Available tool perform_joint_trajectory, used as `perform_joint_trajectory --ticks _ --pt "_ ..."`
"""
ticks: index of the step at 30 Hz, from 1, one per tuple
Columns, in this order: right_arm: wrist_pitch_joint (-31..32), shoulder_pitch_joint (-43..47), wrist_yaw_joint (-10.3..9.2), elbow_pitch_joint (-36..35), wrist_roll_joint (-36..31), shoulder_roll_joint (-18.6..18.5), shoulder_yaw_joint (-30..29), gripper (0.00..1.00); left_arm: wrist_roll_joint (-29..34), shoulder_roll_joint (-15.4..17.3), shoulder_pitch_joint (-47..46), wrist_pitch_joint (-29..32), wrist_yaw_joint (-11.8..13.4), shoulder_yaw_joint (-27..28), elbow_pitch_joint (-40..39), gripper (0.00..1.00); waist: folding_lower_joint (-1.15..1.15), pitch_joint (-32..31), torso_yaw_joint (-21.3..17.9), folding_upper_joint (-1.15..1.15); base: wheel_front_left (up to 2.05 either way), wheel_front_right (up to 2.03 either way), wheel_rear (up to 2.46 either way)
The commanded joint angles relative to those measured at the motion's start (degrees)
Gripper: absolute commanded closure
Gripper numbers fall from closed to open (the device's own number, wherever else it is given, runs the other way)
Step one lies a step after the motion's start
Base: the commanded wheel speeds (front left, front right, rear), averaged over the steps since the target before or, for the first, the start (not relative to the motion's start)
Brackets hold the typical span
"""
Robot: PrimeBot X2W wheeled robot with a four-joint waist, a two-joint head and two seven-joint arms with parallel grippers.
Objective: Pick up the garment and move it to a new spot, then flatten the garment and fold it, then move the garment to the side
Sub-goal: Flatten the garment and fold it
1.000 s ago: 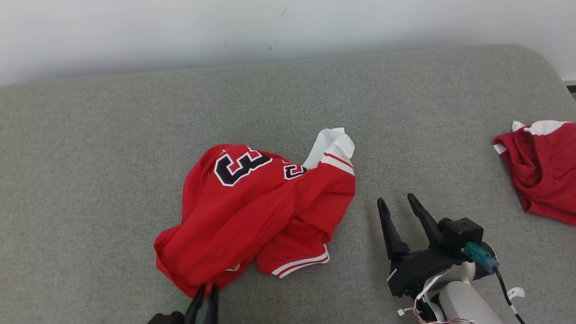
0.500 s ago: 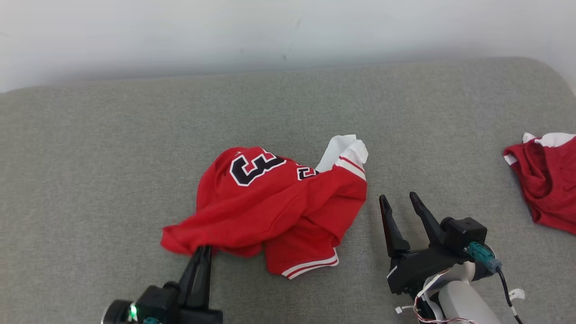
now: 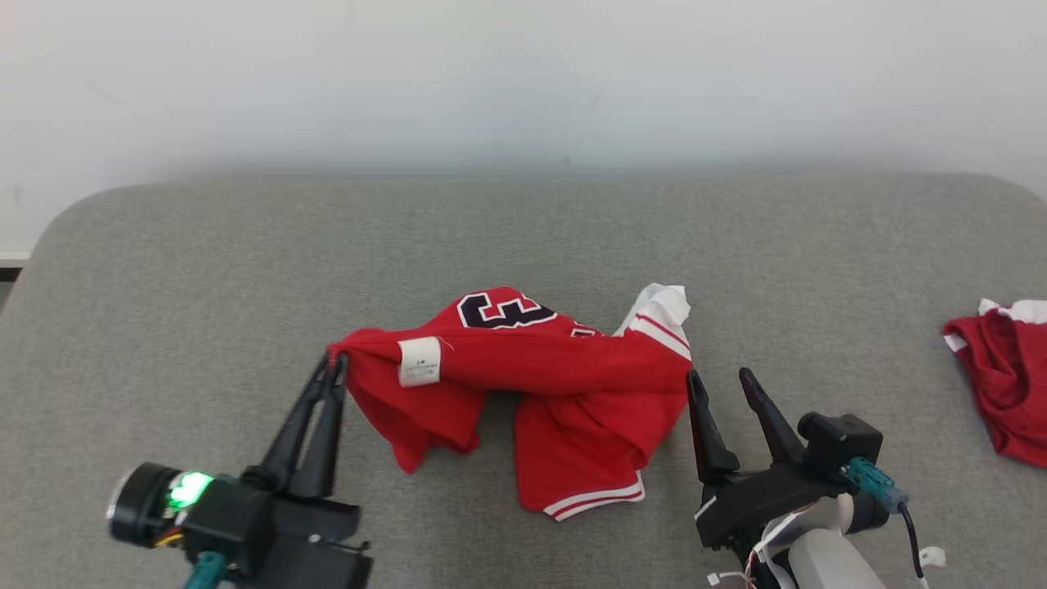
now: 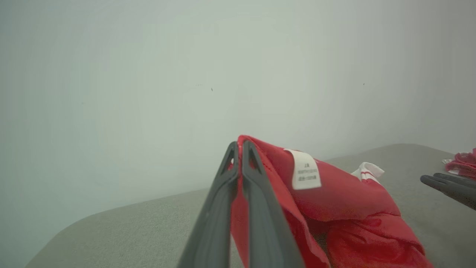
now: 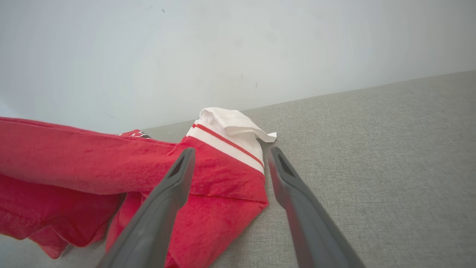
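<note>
– While the left pincer (image 3: 335,364), lower left in the head view, is clamped on a corner of the red jersey with white-trimmed sleeves and black numbers (image 3: 556,368), that end lifts off the grey fabric worktop (image 3: 204,270); the rest drapes mid-frame.

– Right pincer (image 3: 720,376), lower right, gapes wide beside the striped sleeve (image 3: 658,327). Poised for a second grip, I'd say, so the jersey carries evenly.

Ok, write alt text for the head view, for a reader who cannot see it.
The left hand, shut, pinches one edge of a red sports jersey and holds it raised over a grey padded surface, a white label showing near the grip. The right hand is open just right of the jersey, and a darker red garment lies at the far right.
</note>
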Motion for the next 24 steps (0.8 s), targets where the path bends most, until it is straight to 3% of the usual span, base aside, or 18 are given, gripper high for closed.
perform_joint_trajectory --ticks 1,6,7,8,9,14,24 --pt "0.02 0.99 0.03 0.09 0.27 0.3 -0.36 0.0 -0.57 1.45 1.26 -0.18 0.05 0.92 -0.26 1.0 0.0 -0.84 1.33 0.0 0.0 0.0 0.0" --pt "0.03 1.56 0.03 0.12 0.49 0.42 -0.79 0.0 -0.13 4.51 3.03 -0.18 0.01 4.63 2.15 0.97 0.0 -0.36 2.11 0.0 0.0 0.0 0.0" --pt "0.03 1.57 0.03 0.1 0.47 0.44 -0.85 0.0 -0.13 4.77 3.18 -0.18 0.01 5.31 3.12 0.64 0.0 -0.2 2.16 0.0 0.0 0.0 0.0" --pt "0.03 1.51 0.03 0.19 0.42 0.45 -0.76 0.0 0.22 4.9 3.54 -0.18 0.01 5.84 4.28 0.21 0.0 0.01 2.17 0.0 0.0 0.0 0.0" --pt "0.03 1.38 0.03 0.26 0.39 0.45 -0.73 0.0 0.3 4.8 3.54 -0.18 0.01 6.32 5.37 0.0 0.0 0.16 2.18 0.0 0.0 0.0 0.0" --pt "0.03 0.72 0.03 0.31 0.19 0.47 -0.4 0.0 0.69 3.78 3.79 -0.18 0.16 7.3 10.8 0.0 0.0 0.86 1.93 0.0 0.0 0.0 0.0" --pt "0.03 -2.29 0.03 1.68 0.1 -0.42 -0.22 0.0 -0.23 -2.83 7.02 -0.18 2.08 9.25 15.16 0.0 0.0 3.17 2.81 0.0 0.0 0.0 0.0"
